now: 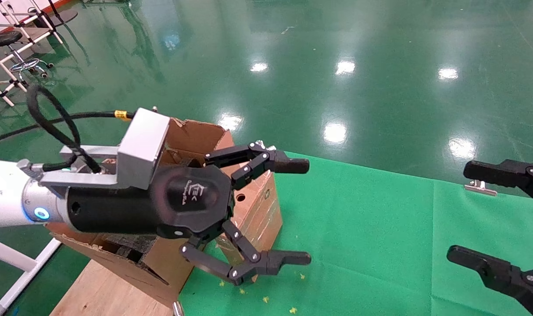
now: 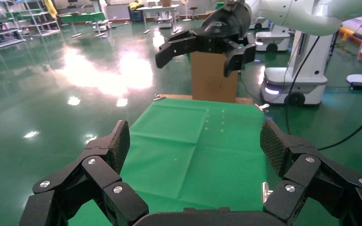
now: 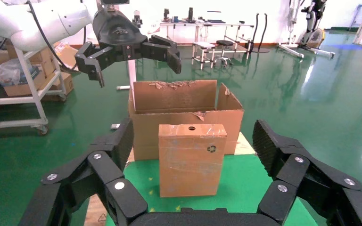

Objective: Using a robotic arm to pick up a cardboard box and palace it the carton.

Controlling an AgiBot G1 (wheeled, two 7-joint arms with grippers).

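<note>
The cardboard box (image 3: 192, 160) stands upright on the green cloth (image 1: 371, 228), taped, with a round hole on top and a recycling mark. Right behind it is the carton (image 3: 146, 127), open, with ragged flaps; it also shows in the head view (image 1: 196, 134). My left gripper (image 1: 308, 212), on the white arm, hovers open above the cardboard box (image 1: 262, 206) and holds nothing. The right wrist view shows this left gripper (image 3: 134, 66) raised over the carton. My right gripper (image 1: 459, 213) is open and empty at the cloth's right end, facing the box.
The cloth covers a wooden table (image 1: 104, 289) on a shiny green floor. A metal clip (image 1: 480, 188) holds the cloth's far right edge. Stools and a white rack (image 1: 16, 48) stand at the far left. Another upright brown cardboard piece (image 2: 214, 77) shows beyond the right gripper (image 2: 194, 66).
</note>
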